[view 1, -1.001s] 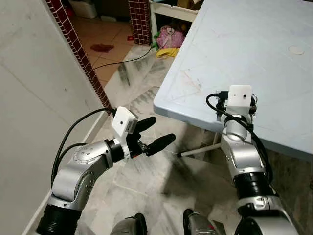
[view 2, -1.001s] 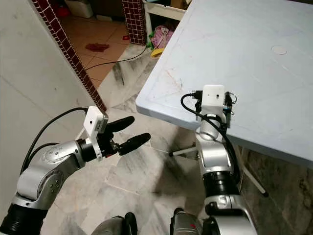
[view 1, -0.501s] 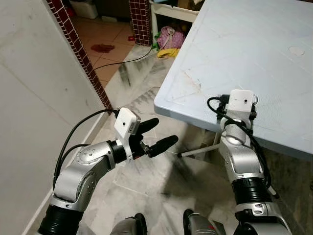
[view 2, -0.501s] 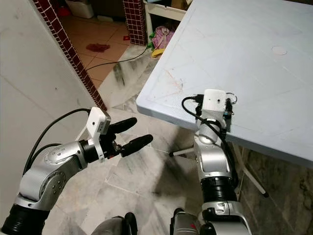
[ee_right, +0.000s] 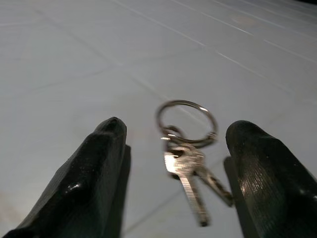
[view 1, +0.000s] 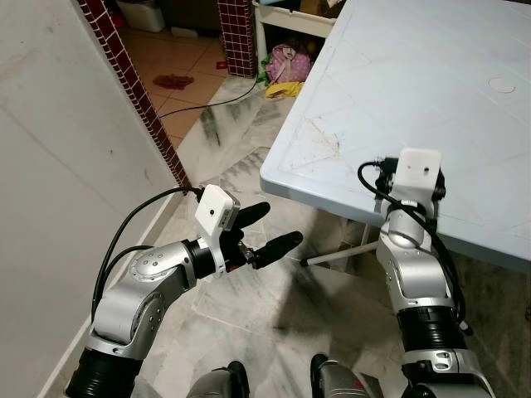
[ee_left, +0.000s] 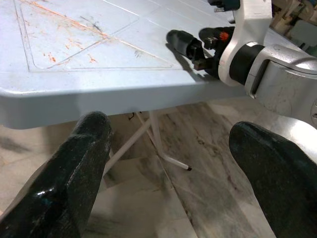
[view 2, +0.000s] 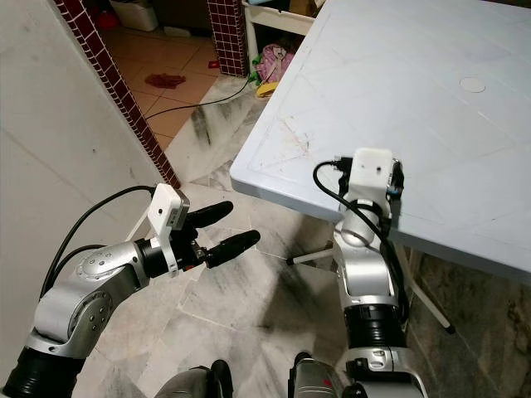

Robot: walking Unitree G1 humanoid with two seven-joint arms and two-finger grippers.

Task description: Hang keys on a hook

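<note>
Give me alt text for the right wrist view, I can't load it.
A small bunch of keys on a metal ring lies on the pale blue table, between the right gripper's two open black fingers. The keys are slightly blurred, and the fingers are not touching them.

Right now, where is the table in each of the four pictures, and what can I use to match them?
Left eye view: the table takes the upper right.
Right eye view: the same, upper right.
Left wrist view: its corner and edge lie beyond the fingers.
Right wrist view: its top lies under the keys.
Landmark: the white camera box on the right wrist, over the table's near edge.
</note>
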